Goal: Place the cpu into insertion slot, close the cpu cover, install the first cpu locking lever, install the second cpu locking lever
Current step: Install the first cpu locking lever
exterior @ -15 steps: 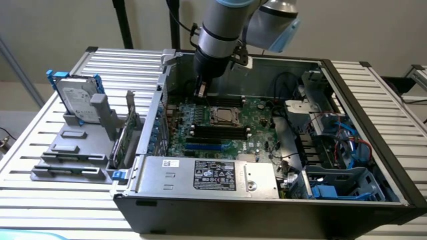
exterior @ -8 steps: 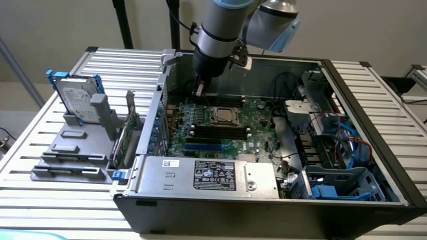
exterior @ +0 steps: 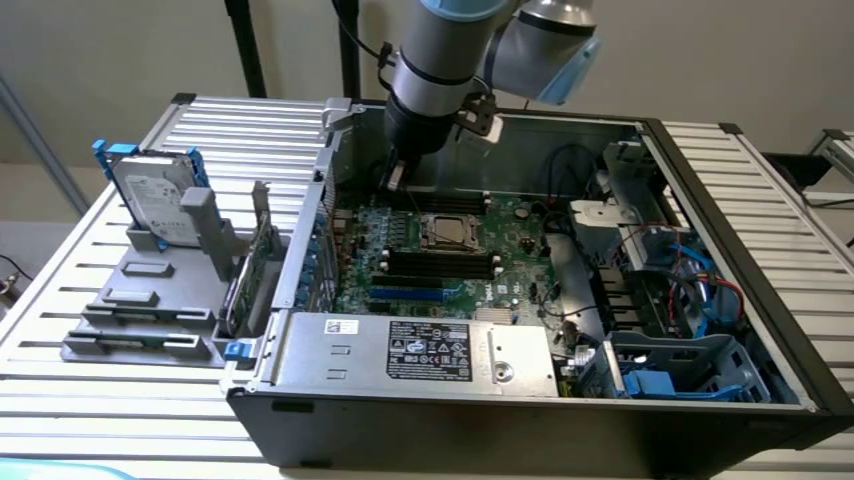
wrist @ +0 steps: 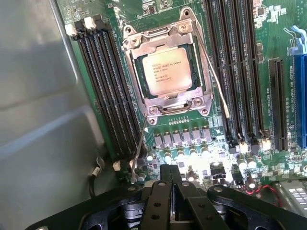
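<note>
The gripper [wrist: 175, 187], pressed together and empty, hangs well apart from the seated cpu [wrist: 167, 72].

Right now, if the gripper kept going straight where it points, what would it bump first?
The gripper would likely meet the motherboard at the small grey parts beside the cpu cover; depth is unclear.

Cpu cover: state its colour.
The cpu cover is silvery metal; the wrist view shows it best.

Arm [exterior: 434, 60] down inside the open computer case [exterior: 534, 430], gripper [exterior: 396, 180] hanging over the motherboard [exterior: 514, 240] at eleven o'clock from the cpu cover [exterior: 433, 234]. Hard drive [exterior: 150, 195] stands outside the case, out at nine o'clock.
</note>
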Controlling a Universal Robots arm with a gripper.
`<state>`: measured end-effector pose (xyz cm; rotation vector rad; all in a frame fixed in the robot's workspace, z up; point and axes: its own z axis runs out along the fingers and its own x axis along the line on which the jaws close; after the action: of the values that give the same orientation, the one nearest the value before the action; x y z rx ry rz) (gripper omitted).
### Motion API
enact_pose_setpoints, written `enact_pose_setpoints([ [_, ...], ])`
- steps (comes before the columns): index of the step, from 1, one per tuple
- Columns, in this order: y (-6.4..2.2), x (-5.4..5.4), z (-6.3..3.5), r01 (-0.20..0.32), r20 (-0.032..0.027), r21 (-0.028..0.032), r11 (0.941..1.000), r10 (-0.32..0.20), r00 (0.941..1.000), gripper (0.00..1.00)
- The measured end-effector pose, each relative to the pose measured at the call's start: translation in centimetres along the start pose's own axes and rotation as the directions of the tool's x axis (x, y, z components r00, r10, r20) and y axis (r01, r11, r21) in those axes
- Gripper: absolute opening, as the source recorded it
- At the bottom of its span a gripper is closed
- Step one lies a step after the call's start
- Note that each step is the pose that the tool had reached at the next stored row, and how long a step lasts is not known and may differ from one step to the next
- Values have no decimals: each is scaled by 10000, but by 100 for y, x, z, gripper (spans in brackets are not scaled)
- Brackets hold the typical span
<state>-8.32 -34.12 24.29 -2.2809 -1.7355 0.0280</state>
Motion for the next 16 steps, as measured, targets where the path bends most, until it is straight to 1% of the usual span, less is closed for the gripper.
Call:
enact_pose_setpoints([
  [5,0,0,3,-565,-127,-34,9984,565,9983,11],
  [12,-2,-2,6,-1276,-297,-77,9918,1273,9914,11],
  [14,-6,-3,7,-1423,-343,-70,9898,1420,9893,11],
  [16,-13,-5,8,-1545,-379,-45,9880,1542,9873,11],
])
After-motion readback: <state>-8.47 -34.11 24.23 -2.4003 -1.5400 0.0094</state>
